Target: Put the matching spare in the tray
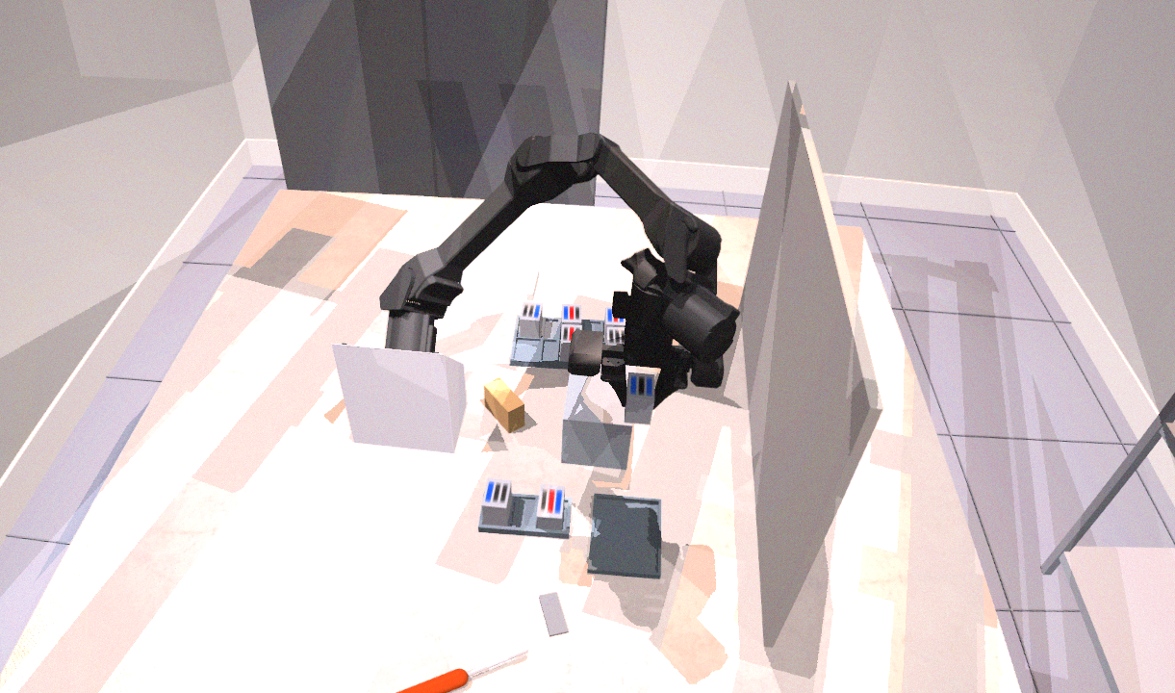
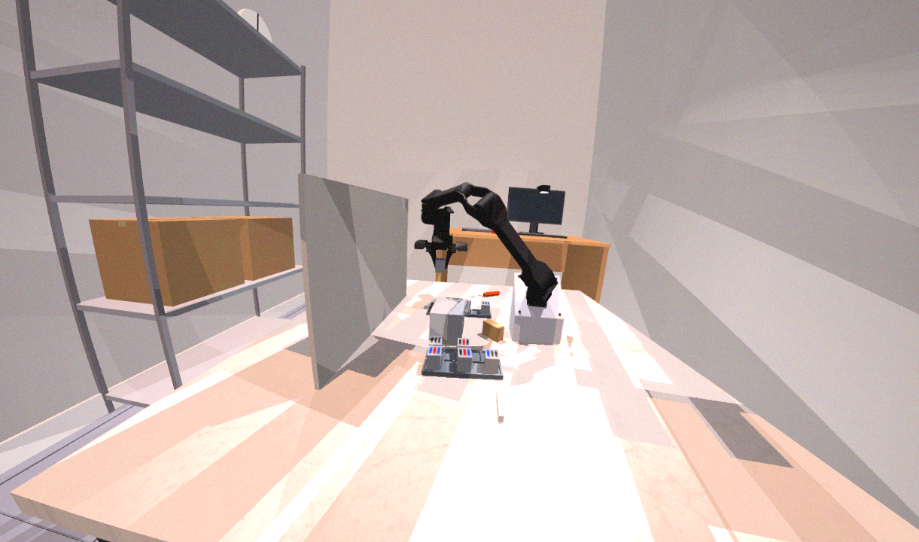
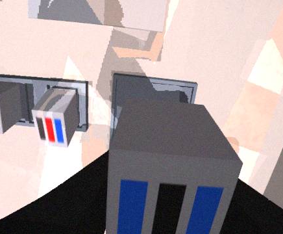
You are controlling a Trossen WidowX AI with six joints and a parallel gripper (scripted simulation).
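One spare [image 3: 172, 186] is gripped in the claw [image 1: 638, 387], its end face showing a blue bar, a black bar and a blue bar; it hangs above the desk [image 1: 229, 560] near the middle, over the gap between the mounted unit [image 1: 597, 435] and the tall panel [image 1: 789, 387]. In the wrist view the tray [image 3: 159, 87] lies just beyond and below the spare, partly hidden behind it.

Room to move is tightest on the panel side: the tall panel stands upright on the desk along the long edge nearest the shelving, close beside the arm's wrist. On the arm-base side a white box [image 1: 398, 396] stands at the base, and a small tan block [image 1: 504, 404] sits between it and the mounted unit.

Two racks of spares are on the desk. The far rack [image 1: 544, 336], behind the claw, shows five spares; the arm hides part of it. The near rack [image 1: 522, 508] holds two, one coded blue-black-black and one black-red-blue, and lies just beside the tray. Toward the near edge lie one small grey slab [image 1: 553, 613] and one orange-handled screwdriver [image 1: 453, 676].
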